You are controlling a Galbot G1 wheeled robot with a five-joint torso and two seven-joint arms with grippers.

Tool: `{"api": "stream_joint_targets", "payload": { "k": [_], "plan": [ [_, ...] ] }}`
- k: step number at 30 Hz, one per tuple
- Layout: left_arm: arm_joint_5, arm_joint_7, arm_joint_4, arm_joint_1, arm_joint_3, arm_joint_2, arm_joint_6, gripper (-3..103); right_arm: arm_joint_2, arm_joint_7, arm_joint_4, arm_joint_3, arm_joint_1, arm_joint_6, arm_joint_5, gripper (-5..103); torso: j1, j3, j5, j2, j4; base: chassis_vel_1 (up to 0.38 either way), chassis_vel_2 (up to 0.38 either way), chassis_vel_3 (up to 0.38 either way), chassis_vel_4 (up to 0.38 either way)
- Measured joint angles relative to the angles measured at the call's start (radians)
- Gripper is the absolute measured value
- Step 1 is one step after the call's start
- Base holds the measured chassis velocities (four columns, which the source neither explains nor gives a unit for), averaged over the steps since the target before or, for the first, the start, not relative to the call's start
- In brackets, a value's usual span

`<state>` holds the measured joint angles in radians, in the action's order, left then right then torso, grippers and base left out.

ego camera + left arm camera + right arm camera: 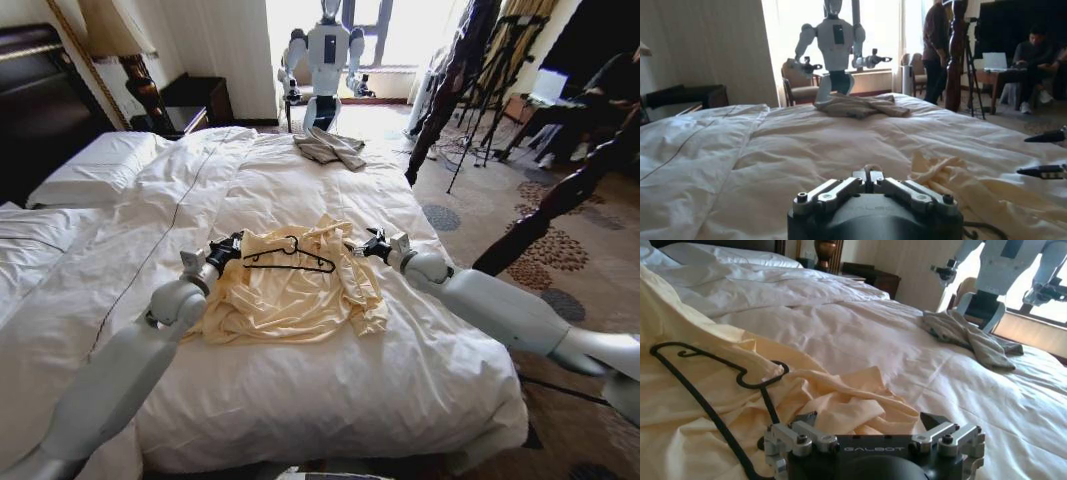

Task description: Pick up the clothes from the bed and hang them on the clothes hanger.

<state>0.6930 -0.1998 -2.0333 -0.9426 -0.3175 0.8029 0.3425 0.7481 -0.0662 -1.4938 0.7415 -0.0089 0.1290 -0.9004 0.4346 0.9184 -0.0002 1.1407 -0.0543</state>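
The cream clothes are seen spread and rumpled on the white duvet of the bed, near its foot, with the black clothes hanger laid on top of them. The left gripper is placed at the garment's left edge; its fingers are shut. The right gripper is held at the right edge, its fingers spread apart over the fabric, nothing grasped. A grey-beige garment lies farther up the bed.

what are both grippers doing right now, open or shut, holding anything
Left gripper: shut, at the left edge of the clothes.
Right gripper: open, holding nothing, at the clothes' right edge.
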Motion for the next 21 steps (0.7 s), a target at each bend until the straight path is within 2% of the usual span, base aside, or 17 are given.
{"api": "stream_joint_targets", "payload": {
  "k": [4, 7, 8, 10, 11, 15, 21],
  "plan": [
    [-0.031, 0.0, -0.018, -0.031, 0.044, 0.01, -0.006, 1, -0.016, -0.004, -0.012, -0.004, -0.008, 0.002, 0.002, 100, 0.0, 0.0, 0.0, 0.0, 0.0, 0.0, 0.0, 0.0, 0.0],
    [-0.069, -0.001, -0.001, -0.029, 0.153, 0.048, -0.028, 1, -0.025, -0.013, -0.015, -0.009, -0.012, 0.004, 0.003, 100, 0.0, 0.0, 0.0, 0.0, 0.0, 0.0, 0.0, 0.0, 0.0],
    [-0.069, -0.001, -0.001, -0.029, 0.153, 0.048, -0.028, 1, -0.025, -0.013, -0.015, -0.009, -0.012, 0.004, 0.003, 100, 0.0, 0.0, 0.0, 0.0, 0.0, 0.0, 0.0, 0.0, 0.0],
    [-0.079, -0.009, 0.021, -0.013, 0.218, 0.07, -0.044, 1, -0.027, -0.017, -0.018, -0.009, -0.012, 0.005, 0.003, 100, 0.0, 0.0, 0.0001, 0.0, 0.0, 0.0, 0.0, 0.0, 0.0],
    [-0.094, -0.016, 0.046, 0.004, 0.268, 0.097, -0.058, 1, -0.03, -0.023, -0.022, -0.009, -0.012, 0.006, 0.003, 100, 0.0, 0.0, -0.0001, 0.0, -0.0001, 0.0, 0.0, 0.0, 0.0],
    [-0.108, -0.03, 0.076, 0.026, 0.335, 0.149, -0.075, 1, -0.042, -0.031, -0.031, -0.008, -0.015, 0.009, 0.001, 100, 0.0, 0.0, -0.0001, 0.0, -0.0001, 0.0, 0.0, 0.0, 0.0],
    [-0.117, -0.032, 0.107, 0.036, 0.377, 0.2, -0.083, 1, -0.061, -0.031, -0.032, -0.011, -0.022, 0.009, 0.0, 100, 0.0, 0.0, 0.0002, 0.0, -0.0001, 0.0, 0.0, 0.0, 0.0]
  ]
}}
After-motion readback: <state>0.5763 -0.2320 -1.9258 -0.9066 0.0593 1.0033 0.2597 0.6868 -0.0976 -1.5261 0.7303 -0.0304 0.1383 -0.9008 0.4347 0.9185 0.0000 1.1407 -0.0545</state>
